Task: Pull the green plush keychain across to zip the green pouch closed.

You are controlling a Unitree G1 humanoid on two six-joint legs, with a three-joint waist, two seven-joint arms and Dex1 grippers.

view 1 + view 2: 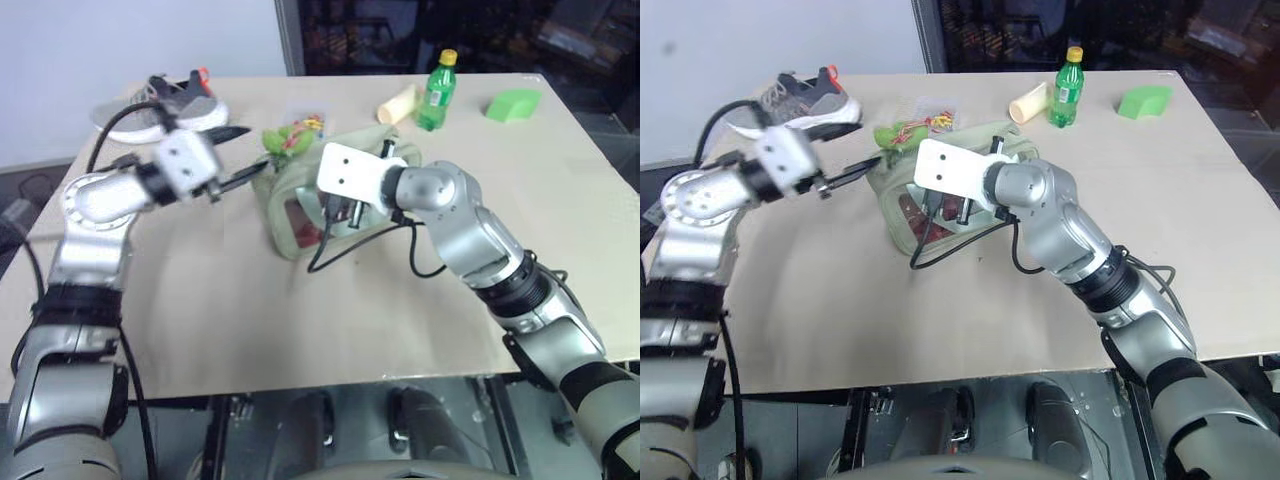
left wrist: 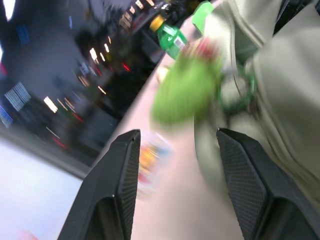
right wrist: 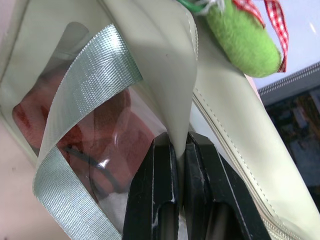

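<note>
The green pouch [image 1: 283, 195] lies in the middle of the table, its clear side panel showing red items inside. The green plush keychain [image 1: 287, 139] sits at the pouch's top left end, with a red checked ribbon on it [image 3: 245, 35]. My left gripper [image 1: 240, 156] is level just left of the keychain and open; the plush [image 2: 185, 92] lies a little beyond its fingertips, untouched. My right gripper [image 1: 335, 215] is shut on a fold of the pouch's fabric [image 3: 150, 50], beside the grey strap [image 3: 85, 90].
A grey sneaker [image 1: 165, 105] is at the table's far left. A green bottle [image 1: 437, 92], a cream-coloured piece [image 1: 397, 103] and a bright green wedge [image 1: 513, 104] stand along the far edge. A small colourful packet [image 1: 308, 124] lies behind the pouch.
</note>
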